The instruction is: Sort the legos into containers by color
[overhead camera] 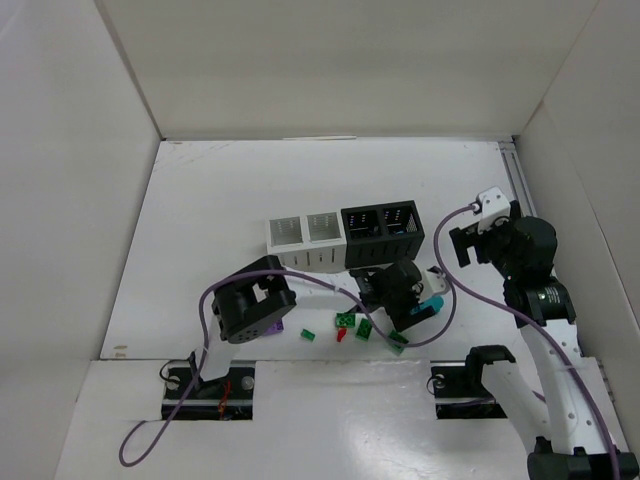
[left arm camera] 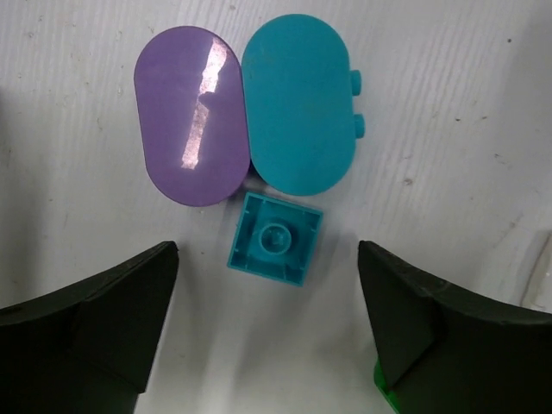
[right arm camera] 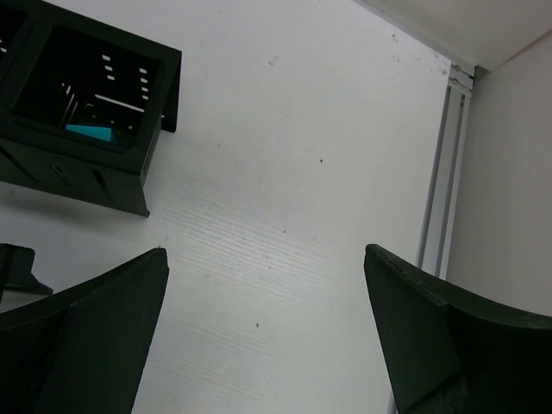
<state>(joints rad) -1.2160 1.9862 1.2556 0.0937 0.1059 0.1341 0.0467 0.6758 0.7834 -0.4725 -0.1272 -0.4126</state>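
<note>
In the left wrist view a small teal square lego (left arm camera: 275,239) lies hollow side up on the table. A purple oval piece (left arm camera: 191,116) and a teal oval piece (left arm camera: 297,103) lie side by side just beyond it. My left gripper (left arm camera: 266,276) is open, and the teal lego lies just ahead of its fingertips. In the top view my left gripper (overhead camera: 405,290) is below the containers (overhead camera: 345,232), two white and two black. My right gripper (right arm camera: 266,259) is open and empty over bare table, to the right of the black bin (right arm camera: 129,185), which holds a teal piece (right arm camera: 89,132).
Several green legos (overhead camera: 365,328) and a red one (overhead camera: 342,336) lie near the table's front edge. A green piece (left arm camera: 384,397) shows under my left gripper's right finger. A metal rail (overhead camera: 515,185) runs along the right wall. White walls enclose the table.
</note>
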